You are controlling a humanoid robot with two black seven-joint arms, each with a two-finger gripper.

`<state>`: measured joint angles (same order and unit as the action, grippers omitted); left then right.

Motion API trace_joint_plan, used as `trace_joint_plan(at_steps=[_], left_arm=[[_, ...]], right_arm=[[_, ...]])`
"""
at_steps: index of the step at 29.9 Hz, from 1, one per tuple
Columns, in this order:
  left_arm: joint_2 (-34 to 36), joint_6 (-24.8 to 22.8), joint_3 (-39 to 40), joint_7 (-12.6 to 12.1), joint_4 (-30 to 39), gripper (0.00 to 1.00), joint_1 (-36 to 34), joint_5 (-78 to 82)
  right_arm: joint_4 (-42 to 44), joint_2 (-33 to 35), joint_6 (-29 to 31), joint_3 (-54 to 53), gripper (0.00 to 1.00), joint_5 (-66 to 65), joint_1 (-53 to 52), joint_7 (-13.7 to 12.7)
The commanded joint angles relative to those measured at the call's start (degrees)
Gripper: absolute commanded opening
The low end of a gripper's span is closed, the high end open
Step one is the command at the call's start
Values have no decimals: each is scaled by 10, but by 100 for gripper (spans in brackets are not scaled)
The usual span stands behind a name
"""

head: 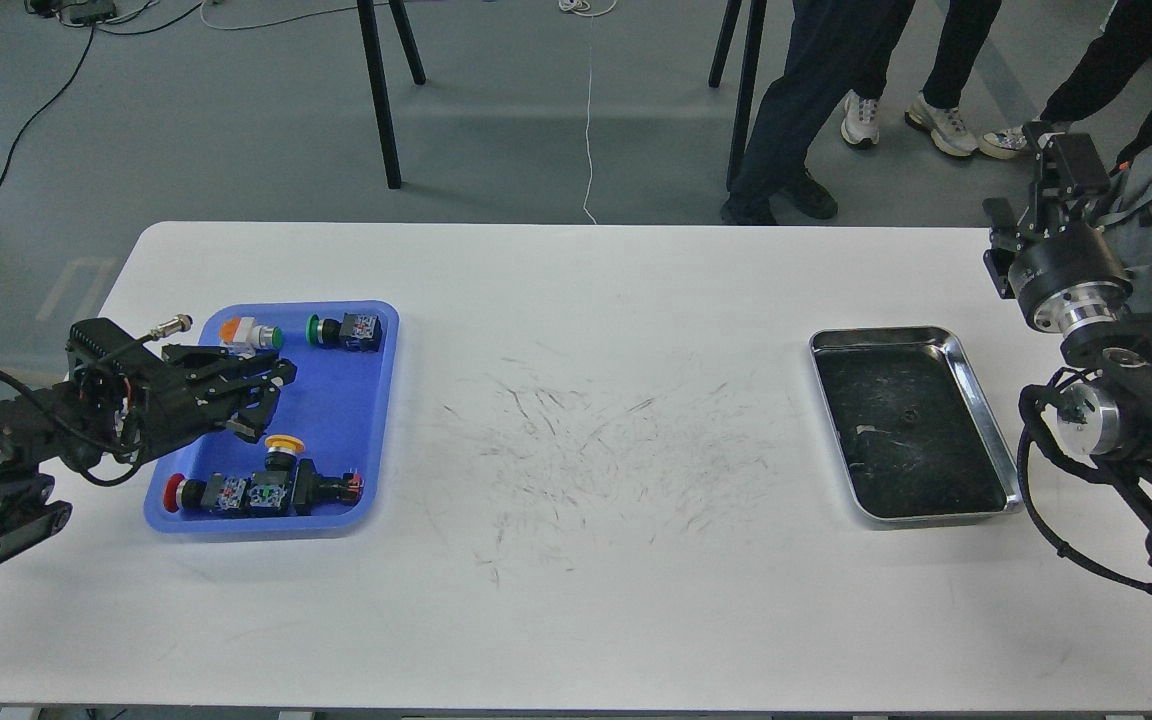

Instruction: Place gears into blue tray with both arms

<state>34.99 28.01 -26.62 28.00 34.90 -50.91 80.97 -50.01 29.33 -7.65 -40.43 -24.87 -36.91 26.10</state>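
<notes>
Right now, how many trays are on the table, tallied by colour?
blue tray: 1
steel tray: 1
Total: 2

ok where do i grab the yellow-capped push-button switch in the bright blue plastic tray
By its round yellow cap, from straight above, closing across the rim: the cap sits clear, while the black body butts against the row of switches by the blue tray's near edge.

Blue tray (336,400) at table's left, holding switches
</notes>
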Motion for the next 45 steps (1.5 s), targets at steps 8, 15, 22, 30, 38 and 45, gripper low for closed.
trace_joint_plan(at_steps=[8,15,22,30,38,45], left_arm=[[-11,0,0,0,-8,21,2,-9],[-11,0,0,0,-10,39,2,-9],[-9,0,5,0,-9,57,3,-38],[-4,0,84,0,2,80,-7,-202],[-3,-98,267,0,41,94,-14,-352],[-19,-128,331,0,63,98,-18,-442]], right_arm=[[0,0,0,1,96,-1,0,0],[0,-1,0,6,96,-2,0,0],[-4,1,1,13,96,-2,0,0],[-30,29,5,33,96,-2,-4,-2],[-115,113,6,123,96,-6,-15,-10],[-163,201,18,277,96,-18,-83,-22]])
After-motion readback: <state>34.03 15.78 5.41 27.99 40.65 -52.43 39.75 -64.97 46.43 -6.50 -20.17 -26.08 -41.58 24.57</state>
